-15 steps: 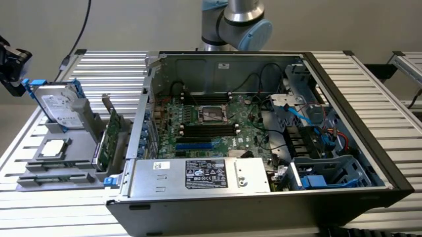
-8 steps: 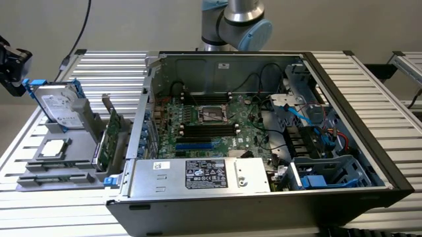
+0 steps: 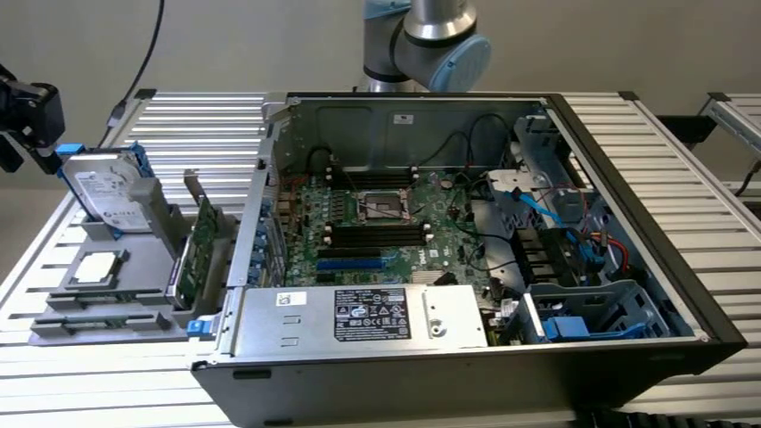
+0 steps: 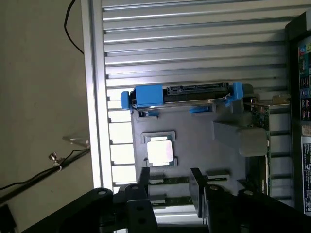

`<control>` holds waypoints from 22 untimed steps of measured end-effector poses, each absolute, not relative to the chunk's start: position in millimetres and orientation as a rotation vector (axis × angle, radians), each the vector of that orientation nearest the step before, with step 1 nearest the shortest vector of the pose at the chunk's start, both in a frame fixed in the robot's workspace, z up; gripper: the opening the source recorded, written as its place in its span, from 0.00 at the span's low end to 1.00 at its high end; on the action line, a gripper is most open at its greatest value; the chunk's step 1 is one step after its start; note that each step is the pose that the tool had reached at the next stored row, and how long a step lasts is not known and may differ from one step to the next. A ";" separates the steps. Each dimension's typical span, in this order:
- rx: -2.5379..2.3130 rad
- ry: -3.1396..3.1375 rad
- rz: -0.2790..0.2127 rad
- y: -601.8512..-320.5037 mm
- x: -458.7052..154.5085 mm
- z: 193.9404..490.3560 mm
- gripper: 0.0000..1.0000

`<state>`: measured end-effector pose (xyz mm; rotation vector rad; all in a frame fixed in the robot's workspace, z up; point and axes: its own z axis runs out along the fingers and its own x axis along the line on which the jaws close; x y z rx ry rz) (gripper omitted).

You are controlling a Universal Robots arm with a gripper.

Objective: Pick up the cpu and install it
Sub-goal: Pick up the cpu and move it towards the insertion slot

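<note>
Black gripper has its jaws spread partway with nothing in them, and just past the tips, a bit off-centre toward one finger, the cpu lies flat, plate-up, in its grey tray pocket (square, so no real long axis), with the hard drive beyond.

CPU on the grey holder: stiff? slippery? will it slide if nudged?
The small flat silvery-grey square cpu looks rigid and probably light for its size. Its shiny metal top may be slippery. It sits inside a raised frame on the grey plastic holder, so a nudge likely won't slide it.
</note>
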<state>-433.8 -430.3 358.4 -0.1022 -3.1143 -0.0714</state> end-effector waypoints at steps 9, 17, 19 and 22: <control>0.009 -3.114 -0.070 -430.3 -435.6 346.4 0.48; 0.116 -3.111 -0.069 -430.3 -436.5 331.9 0.48; 0.142 -3.110 -0.068 -430.3 -436.9 328.2 0.48; 0.174 -3.107 -0.068 -430.3 -438.1 322.8 0.48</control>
